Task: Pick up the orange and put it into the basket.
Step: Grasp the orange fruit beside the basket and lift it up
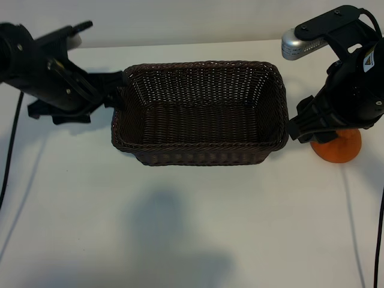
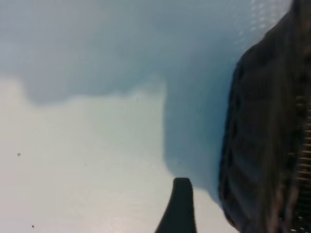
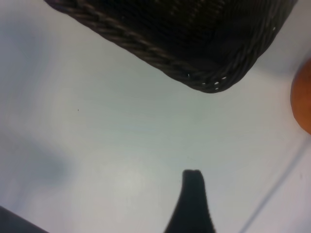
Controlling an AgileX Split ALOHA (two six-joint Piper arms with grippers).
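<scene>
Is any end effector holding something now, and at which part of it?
Nothing is held. The orange sits on the table outside the basket, partly hidden by the right arm.

No words, brand names or numbers are showing clearly enough to read anywhere here. A small pale sticker [image 1: 367, 60] is sitting on the black body of the right arm [image 1: 351, 90], with a dark mark on it, but whatever is printed there is staying too small to make out.
</scene>
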